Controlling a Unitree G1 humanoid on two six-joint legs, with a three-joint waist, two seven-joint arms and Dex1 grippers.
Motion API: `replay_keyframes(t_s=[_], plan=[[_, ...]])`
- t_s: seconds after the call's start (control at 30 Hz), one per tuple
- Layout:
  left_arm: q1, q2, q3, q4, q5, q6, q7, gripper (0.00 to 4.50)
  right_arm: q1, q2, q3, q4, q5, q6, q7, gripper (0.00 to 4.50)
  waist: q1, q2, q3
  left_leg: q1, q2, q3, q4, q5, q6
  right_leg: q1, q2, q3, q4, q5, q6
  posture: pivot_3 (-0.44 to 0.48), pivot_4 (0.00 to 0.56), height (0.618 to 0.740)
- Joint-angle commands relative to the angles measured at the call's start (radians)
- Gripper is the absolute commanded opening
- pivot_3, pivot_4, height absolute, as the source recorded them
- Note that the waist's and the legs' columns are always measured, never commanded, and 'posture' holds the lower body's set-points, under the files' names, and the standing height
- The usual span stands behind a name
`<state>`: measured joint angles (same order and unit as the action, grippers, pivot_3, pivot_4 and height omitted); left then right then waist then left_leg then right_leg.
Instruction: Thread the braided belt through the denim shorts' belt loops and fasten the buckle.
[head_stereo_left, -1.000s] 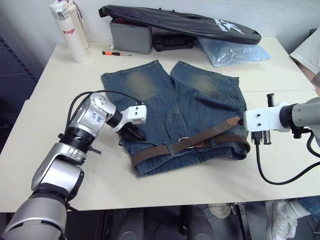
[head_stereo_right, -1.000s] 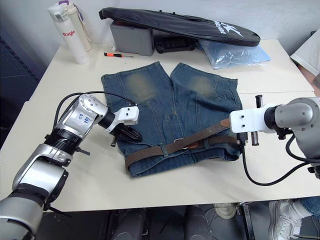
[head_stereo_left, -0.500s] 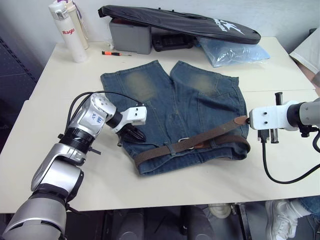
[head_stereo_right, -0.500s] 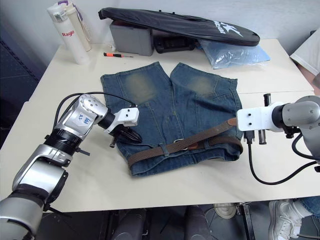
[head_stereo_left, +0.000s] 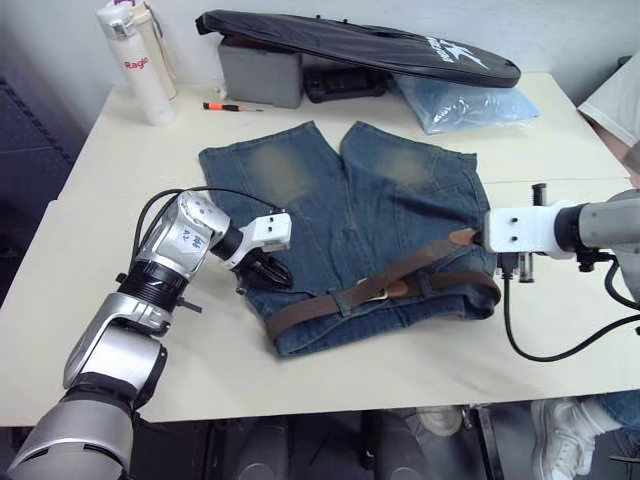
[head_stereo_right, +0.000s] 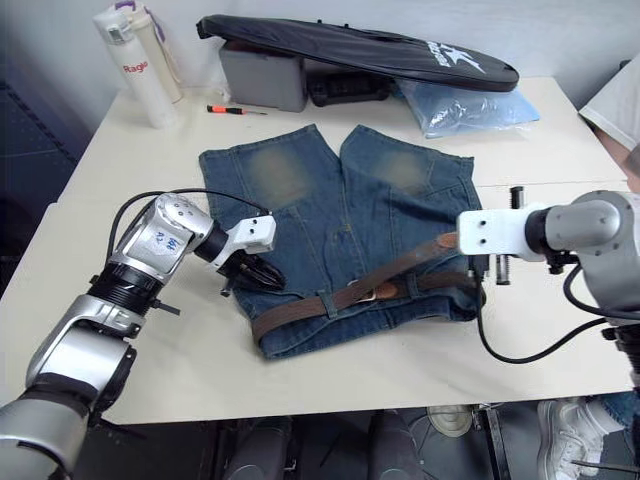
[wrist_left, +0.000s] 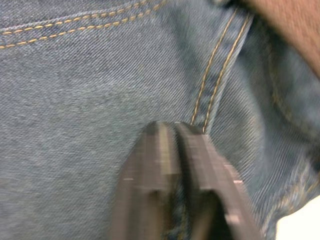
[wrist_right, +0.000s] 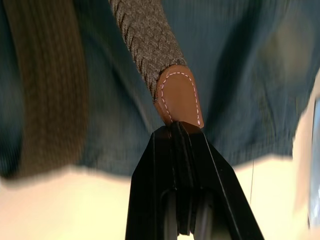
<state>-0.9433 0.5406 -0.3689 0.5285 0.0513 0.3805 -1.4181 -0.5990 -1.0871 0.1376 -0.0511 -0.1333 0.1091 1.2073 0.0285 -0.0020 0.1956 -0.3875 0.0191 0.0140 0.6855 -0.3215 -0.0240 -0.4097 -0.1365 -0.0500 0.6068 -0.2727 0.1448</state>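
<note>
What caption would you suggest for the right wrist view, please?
Right gripper shut on the braided belt by its tan tip, above the denim shorts.

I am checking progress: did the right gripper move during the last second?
Yes. The right gripper, shut on the belt tip, went outward, then came back over the shorts edge.

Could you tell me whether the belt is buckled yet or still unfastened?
Unfastened. The braided belt lies along the denim shorts' waistband, but its tan tip is pinched in the right gripper, held off to the side, away from the buckle.
</note>
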Motion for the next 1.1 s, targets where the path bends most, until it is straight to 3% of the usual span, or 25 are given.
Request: replay_keyframes(t_s=[0.03, 0.2, 0.43, 0.7, 0.83, 1.03, 1.1], plan=[[-0.05, -0.028, 0.075, 0.008, -0.046, 0.008, 0.059, 2.2, -0.029, 0.015, -0.04, -0.085, 0.063, 0.081, 0.016, 0.0, 0.004, 0.0, 0.0, -0.001, 0.0, -0.001, 0.001, 0.0, 0.0, 0.0, 0.0, 0.0, 0.0, 0.0, 0.001, 0.0, 0.15, 0.74], [-0.061, -0.069, 0.141, -0.17, -0.113, 0.042, 0.121, 4.45, -0.051, 0.039, -0.033, -0.155, 0.116, 0.199, 0.024, 0.0, -0.004, -0.003, 0.002, -0.004, 0.0, -0.001, 0.001, 0.0, 0.0, -0.002, 0.0, 0.0, -0.001, 0.001, 0.001, 0.0, 0.15, 0.74], [-0.082, -0.237, 0.184, -0.373, -0.154, 0.228, 0.374, 4.45, -0.076, 0.03, -0.019, -0.149, 0.116, 0.239, 0.025, 0.0, -0.004, -0.003, 0.002, -0.003, 0.0, -0.001, 0.0, 0.0, 0.0, -0.002, 0.0, 0.0, -0.001, 0.001, 0.001, 0.0, 0.15, 0.74], [-0.069, -0.31, 0.084, -0.507, -0.15, 0.394, 0.459, 4.45, -0.08, 0.03, -0.01, -0.135, 0.107, 0.247, 0.014, 0.0, -0.005, -0.003, 0.002, -0.003, 0.0, 0.0, -0.001, 0.0, 0.0, -0.003, 0.0, 0.0, -0.001, 0.001, 0.001, 0.0, 0.15, 0.74], [-0.069, -0.308, 0.048, -0.519, -0.139, 0.416, 0.485, 4.45, -0.074, 0.03, -0.011, -0.139, 0.107, 0.25, 0.01, 0.0, -0.006, -0.003, 0.002, -0.003, 0.0, 0.0, -0.001, 0.0, 0.0, -0.003, 0.0, 0.0, -0.001, 0.001, 0.001, 0.0, 0.15, 0.74], [-0.05, -0.291, -0.079, -0.473, -0.037, 0.284, 0.533, 4.45, -0.058, 0.03, -0.016, -0.157, 0.114, 0.265, 0.001, 0.0, -0.003, -0.003, 0.002, -0.003, 0.0, 0.0, -0.001, 0.0, 0.0, -0.003, 0.0, 0.0, -0.001, 0.001, 0.001, 0.0, 0.15, 0.74], [-0.057, -0.309, -0.078, -0.459, -0.036, 0.267, 0.546, 3.92, -0.056, 0.03, -0.017, -0.158, 0.114, 0.266, -0.001, 0.0, -0.003, -0.003, 0.002, -0.003, 0.0, 0.0, -0.001, 0.0, 0.0, -0.003, 0.0, 0.0, -0.002, 0.001, 0.001, 0.0, 0.15, 0.74]])
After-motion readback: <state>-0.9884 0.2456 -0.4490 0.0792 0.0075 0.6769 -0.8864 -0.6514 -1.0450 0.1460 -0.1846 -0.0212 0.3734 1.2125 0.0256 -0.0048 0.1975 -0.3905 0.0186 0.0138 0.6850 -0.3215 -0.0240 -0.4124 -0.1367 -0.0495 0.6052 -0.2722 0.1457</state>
